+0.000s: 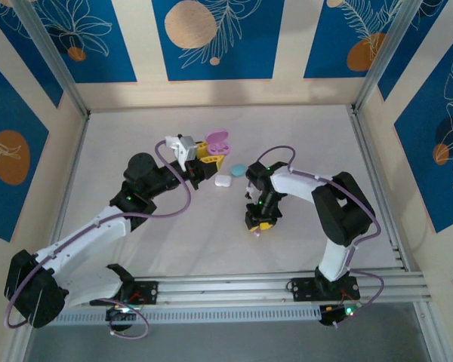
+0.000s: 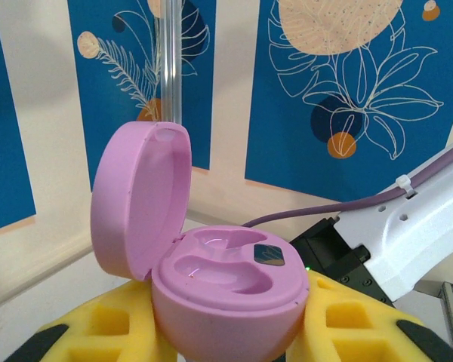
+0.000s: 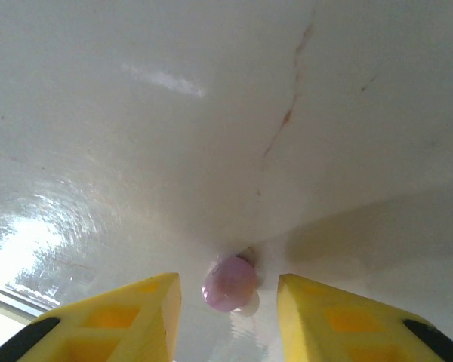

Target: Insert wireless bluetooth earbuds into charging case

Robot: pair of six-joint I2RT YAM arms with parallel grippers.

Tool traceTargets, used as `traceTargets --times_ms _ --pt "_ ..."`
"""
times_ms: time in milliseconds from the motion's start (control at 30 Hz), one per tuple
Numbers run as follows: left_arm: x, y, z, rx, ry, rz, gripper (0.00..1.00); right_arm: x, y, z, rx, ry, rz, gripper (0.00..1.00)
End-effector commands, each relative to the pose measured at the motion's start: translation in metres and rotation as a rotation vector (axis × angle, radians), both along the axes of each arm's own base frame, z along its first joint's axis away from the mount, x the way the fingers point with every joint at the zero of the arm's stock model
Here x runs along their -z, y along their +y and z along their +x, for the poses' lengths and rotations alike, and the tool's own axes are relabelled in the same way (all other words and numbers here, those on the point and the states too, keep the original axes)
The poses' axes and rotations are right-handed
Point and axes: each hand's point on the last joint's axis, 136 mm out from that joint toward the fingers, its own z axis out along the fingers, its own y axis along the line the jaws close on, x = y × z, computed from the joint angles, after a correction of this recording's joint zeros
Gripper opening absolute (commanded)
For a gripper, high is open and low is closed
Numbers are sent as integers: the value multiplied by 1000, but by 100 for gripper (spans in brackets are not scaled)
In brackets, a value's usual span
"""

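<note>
My left camera is cropping the pink plastic case's (image 2: pixel 226 298) underside; my right is blurring the tiny pink bud (image 3: pixel 229 283).

Above the pink case (image 2: pixel 226 283) the wells stand unobstructed, but its raised lid (image 2: pixel 140 200) walls off one side and the left gripper (image 1: pixel 209 156) clasps it from below. Just in front of it lie a white case (image 1: pixel 224 181) and a light blue case (image 1: pixel 239 167). Behind it the table (image 1: pixel 309 143) is bare.
</note>
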Motion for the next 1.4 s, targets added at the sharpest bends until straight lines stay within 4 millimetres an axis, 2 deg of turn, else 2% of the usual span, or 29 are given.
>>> traceTargets --times_ms 0,433,800,967,1033,1133,1233,1367 --pt "-6 0 -4 0 -18 -20 28 1 4 -5 19 30 -42 38" --pt "-3 1 -3 -7 -18 -13 29 7 -2 -6 43 27 -142 32" --pt "-3 0 -3 -6 -17 -13 29 9 4 -8 68 39 -160 27" --pt "-2 1 -2 -12 -16 -12 29 1 4 -2 78 3 -143 24" --pt "-1 2 -2 -15 -14 -10 29 -9 7 3 90 -21 -93 23" --pt "0 2 0 -23 -13 -5 29 -40 18 15 133 -69 83 23" --pt "4 3 4 -42 -6 5 28 -91 29 30 190 -113 362 23" --pt "7 4 10 -70 -5 18 28 -174 43 34 175 -102 775 24"
